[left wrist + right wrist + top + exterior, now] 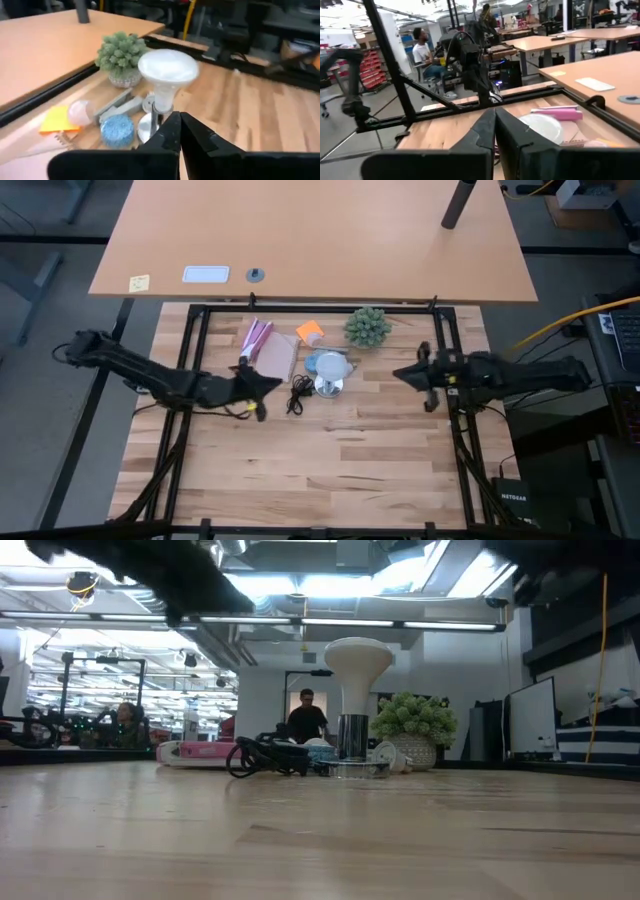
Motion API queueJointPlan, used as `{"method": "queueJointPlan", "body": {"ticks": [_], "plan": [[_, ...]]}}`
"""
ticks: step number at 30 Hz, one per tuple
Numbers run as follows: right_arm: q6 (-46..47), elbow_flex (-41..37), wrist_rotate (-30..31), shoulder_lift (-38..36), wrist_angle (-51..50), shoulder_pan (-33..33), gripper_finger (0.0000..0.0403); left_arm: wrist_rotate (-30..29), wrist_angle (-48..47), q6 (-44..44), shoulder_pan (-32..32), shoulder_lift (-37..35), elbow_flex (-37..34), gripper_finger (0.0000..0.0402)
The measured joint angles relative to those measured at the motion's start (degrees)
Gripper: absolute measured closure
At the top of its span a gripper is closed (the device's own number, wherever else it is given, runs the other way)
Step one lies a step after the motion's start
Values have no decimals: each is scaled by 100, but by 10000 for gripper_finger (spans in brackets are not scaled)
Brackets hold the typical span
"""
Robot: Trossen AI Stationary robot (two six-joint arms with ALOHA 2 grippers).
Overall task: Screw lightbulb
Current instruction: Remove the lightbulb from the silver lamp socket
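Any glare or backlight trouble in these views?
Low view: ceiling lights blaze behind the white mushroom-shaped lamp; the black cord beside it reads as a silhouette. Left wrist view: the lamp's top glares white. High view: even light, soft shadows on the table.

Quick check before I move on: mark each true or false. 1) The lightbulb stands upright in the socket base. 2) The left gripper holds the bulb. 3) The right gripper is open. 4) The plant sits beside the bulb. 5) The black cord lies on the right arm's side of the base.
1) True: the lightbulb stands upright on the silver socket base.
2) False: the left gripper is shut, empty and short of the bulb.
3) False: the right gripper is shut.
4) True: the green plant stands close beside it.
5) False: the black cord lies on the left arm's side.
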Motion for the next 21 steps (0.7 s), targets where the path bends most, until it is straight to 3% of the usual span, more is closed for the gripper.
{"method": "queueJointPlan", "body": {"ticks": [4,9,13,21], "plan": [[131,-384,140,1082,1460,0,387,6,1513,332,316,1090,-79,401],[451,-418,789,2349,2192,2,387,9,3403,1236,912,2013,-77,402],[800,-417,1254,3358,2706,2,387,214,3744,1077,1547,2301,-77,401],[906,-412,1628,4878,4231,2,387,1944,3709,598,2451,2514,1,401]]}}
